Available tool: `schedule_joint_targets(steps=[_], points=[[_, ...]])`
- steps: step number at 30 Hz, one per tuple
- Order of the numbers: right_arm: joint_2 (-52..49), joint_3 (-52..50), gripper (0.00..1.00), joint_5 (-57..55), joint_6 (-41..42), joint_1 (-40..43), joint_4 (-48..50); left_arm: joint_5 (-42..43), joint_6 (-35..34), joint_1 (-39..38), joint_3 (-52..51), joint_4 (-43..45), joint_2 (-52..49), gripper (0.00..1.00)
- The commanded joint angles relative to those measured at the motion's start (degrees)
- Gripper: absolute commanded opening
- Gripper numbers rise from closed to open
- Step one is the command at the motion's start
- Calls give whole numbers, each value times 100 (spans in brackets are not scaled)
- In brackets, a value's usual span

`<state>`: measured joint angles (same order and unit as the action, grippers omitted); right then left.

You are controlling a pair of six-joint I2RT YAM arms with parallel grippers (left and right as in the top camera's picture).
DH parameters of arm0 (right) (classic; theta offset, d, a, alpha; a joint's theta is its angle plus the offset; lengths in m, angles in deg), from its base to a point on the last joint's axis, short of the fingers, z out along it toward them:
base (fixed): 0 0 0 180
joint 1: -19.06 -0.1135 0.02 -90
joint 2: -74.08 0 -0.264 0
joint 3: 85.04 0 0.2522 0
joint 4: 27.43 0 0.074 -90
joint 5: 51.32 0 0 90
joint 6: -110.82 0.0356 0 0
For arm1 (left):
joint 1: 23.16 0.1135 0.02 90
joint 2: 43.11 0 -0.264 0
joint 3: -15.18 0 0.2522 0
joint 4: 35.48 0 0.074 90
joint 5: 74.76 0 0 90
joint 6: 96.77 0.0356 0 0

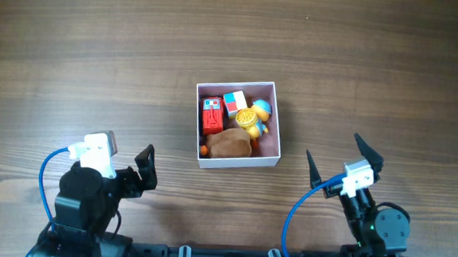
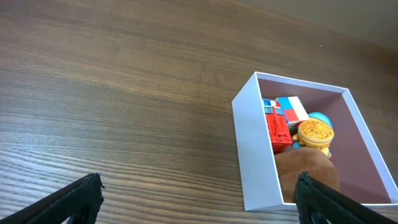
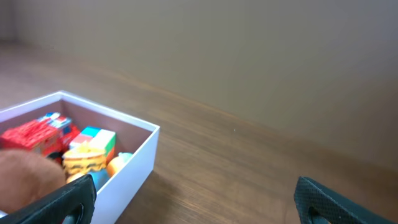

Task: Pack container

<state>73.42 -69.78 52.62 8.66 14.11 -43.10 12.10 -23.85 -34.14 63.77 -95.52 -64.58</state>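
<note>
1. Left pincer (image 2: pixel 199 200) stood released in its wrist view, its two dark fingertips wide apart with the wooden tabletop (image 2: pixel 124 93) and the container's white wall between them. The container (image 2: pixel 255 149) sat ahead and to the right. Its white wall was near the right fingertip, though contact could not be judged. On its pink floor lay a red block toy (image 2: pixel 278 127), a red-white-blue cube (image 2: pixel 292 109), a yellow ridged toy (image 2: pixel 314 134) and a brown soft lump (image 2: pixel 308 168), crowded toward the left wall.
2. Right pincer (image 3: pixel 196 199) was likewise released in its wrist view, fingertips wide apart and gripping nothing. The container lay to the left, one corner turned toward the camera. The left fingertip overlapped its wall in the picture, and whether they touched could not be told.
3. From overhead, the container sat around the middle of the visible tabletop, square to its edges. Both pincers were back toward the near edge, one to the left of the container and one to the right, each well apart from it.
</note>
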Motion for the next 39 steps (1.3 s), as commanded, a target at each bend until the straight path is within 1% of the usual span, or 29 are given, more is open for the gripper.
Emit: schedule_joint_targets(steps=[1, 3, 6, 27, 29, 31, 33, 34, 37, 39], points=[[48, -83, 100, -691, 1019, -35, 151, -55, -74, -4, -48, 15, 20, 100], [48, -83, 100, -737, 1021, -35, 149, -55, -74, -4, -48, 15, 20, 100], [48, -85, 100, -833, 1237, -35, 144, -55, -74, -4, -48, 15, 20, 100], [46, -83, 100, -754, 1235, -35, 153, -52, -76, 0, -48, -37, 22, 100], [46, -83, 100, -756, 1231, -35, 153, 22, -74, 216, -52, -439, 210, 100], [42, -83, 100, -756, 1233, -35, 153, 81, -39, 474, -201, -494, 660, 100], [39, -85, 100, -756, 1233, -35, 153, 120, 245, 732, -619, -238, 1250, 100], [39, -83, 100, -754, 1233, -35, 153, 155, 400, 844, -876, 57, 1473, 100], [39, -83, 100, -754, 1233, -35, 153, 538, 1054, 1250, -1770, 1565, 1985, 100], [39, -83, 100, -754, 1231, -35, 153, 815, 1438, 1335, -2339, 2865, 2096, 100]])
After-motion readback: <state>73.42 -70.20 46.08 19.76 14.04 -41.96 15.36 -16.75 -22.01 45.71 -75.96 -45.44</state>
